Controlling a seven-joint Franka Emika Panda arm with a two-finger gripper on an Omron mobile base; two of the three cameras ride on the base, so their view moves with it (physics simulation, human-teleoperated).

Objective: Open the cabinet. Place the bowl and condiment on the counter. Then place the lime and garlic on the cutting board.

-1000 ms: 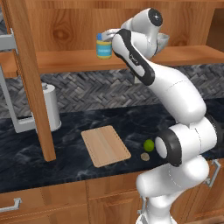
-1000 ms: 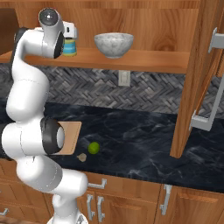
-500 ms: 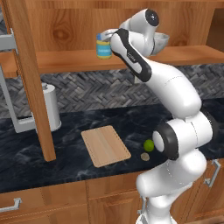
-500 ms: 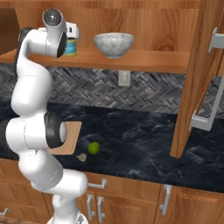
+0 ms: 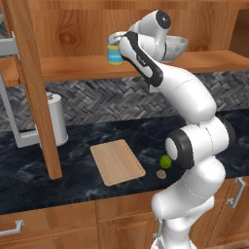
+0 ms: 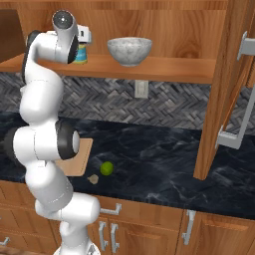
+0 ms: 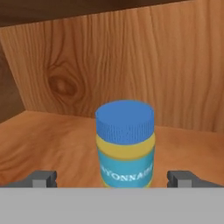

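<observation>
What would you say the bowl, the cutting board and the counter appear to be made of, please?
The bowl looks like grey-white stone or glazed ceramic: speckled, with a soft sheen. The cutting board looks like pale unfinished wood: fine straight grain, matte, with a slightly darker edge. The counter looks like polished dark stone, perhaps marble: black-blue with pale veins. As a render, none of this is certain.

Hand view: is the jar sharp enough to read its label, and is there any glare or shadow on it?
In the hand view the condiment jar is slightly soft; its label is legible only in part, running out of sight round the sides; no glare, even lighting. In the left base view the cutting board is sharp with little shadow.
</observation>
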